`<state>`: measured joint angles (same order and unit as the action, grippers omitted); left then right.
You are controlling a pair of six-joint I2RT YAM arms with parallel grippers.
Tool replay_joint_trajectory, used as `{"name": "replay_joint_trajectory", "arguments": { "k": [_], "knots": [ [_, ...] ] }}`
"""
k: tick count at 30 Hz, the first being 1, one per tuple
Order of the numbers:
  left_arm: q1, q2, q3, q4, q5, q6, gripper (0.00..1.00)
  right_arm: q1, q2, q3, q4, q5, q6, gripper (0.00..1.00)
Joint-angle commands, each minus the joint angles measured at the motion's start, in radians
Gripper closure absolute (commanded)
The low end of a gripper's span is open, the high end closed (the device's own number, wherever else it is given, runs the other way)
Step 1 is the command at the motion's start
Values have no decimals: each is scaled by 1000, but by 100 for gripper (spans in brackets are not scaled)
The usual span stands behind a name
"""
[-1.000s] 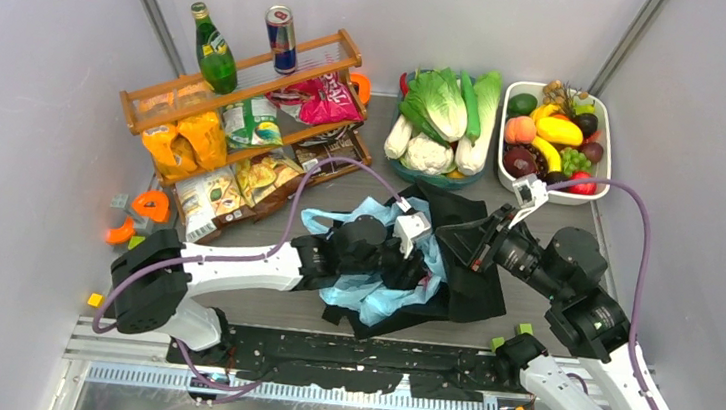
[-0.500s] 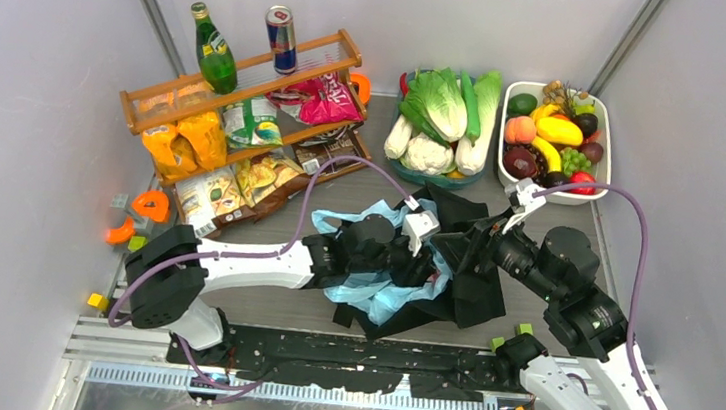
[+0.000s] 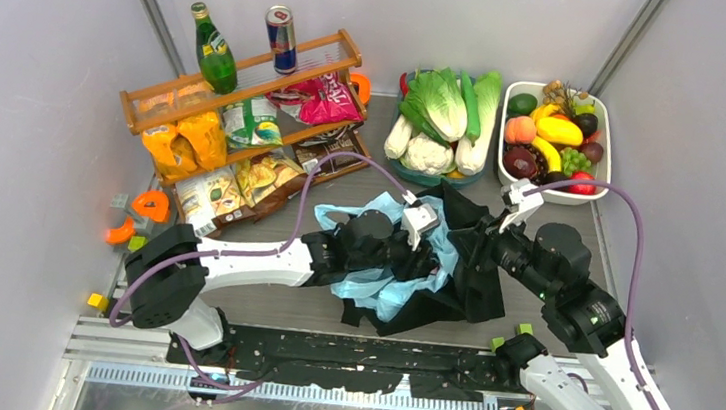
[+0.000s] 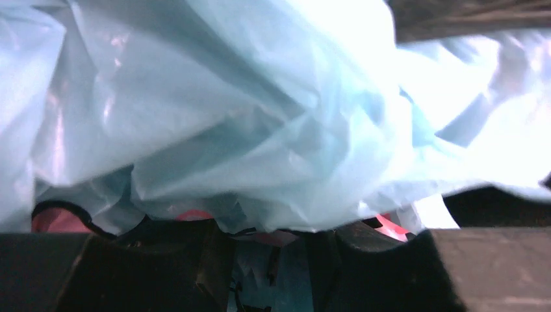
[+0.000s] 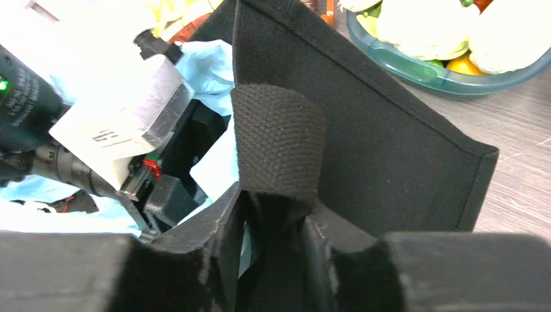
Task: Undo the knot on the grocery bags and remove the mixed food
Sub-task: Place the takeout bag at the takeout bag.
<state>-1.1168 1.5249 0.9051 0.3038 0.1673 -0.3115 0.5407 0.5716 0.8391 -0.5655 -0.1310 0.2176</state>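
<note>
The light-blue plastic bag (image 3: pixel 386 290) lies crumpled on the black fabric tote (image 3: pixel 480 282) at the table's middle. My left gripper (image 3: pixel 424 259) is buried in the blue bag. In the left wrist view blue plastic (image 4: pixel 260 130) fills the frame, and the left gripper (image 4: pixel 266 260) is partly open under a fold of it, with pink-red patches showing beside the fingers. My right gripper (image 3: pixel 476 244) is closing on the tote's woven black strap (image 5: pixel 278 136). I cannot make out a knot. No food shows inside either bag.
A wooden rack (image 3: pixel 240 83) at the back left holds snack packets, a green bottle (image 3: pixel 215 50) and a can (image 3: pixel 281 38). A teal bowl (image 3: pixel 414 176) of vegetables and a white tray (image 3: pixel 604 138) of fruit stand at the back right. Orange parts (image 3: pixel 150 207) lie at the left.
My right gripper moved left into the tote's edge and is now closing on its strap. My left gripper shifted slightly right and away, the blue plastic moving with it.
</note>
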Motion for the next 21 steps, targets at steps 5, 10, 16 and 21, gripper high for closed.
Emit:
{"name": "replay_joint_trajectory", "arguments": {
  "k": [5,10,16,21],
  "knots": [
    [7,-97,-3,66,68,3,28,1,59,-6,-44,172,-10,94],
    [11,-258,-38,42,138,-2,7,0,69,-19,-51,299,8,95],
    [29,-417,-18,-94,256,-2,2,1,96,-18,-59,377,24,95],
    [45,-517,-24,-178,230,2,1,2,100,-13,-65,414,22,95]
  ]
}}
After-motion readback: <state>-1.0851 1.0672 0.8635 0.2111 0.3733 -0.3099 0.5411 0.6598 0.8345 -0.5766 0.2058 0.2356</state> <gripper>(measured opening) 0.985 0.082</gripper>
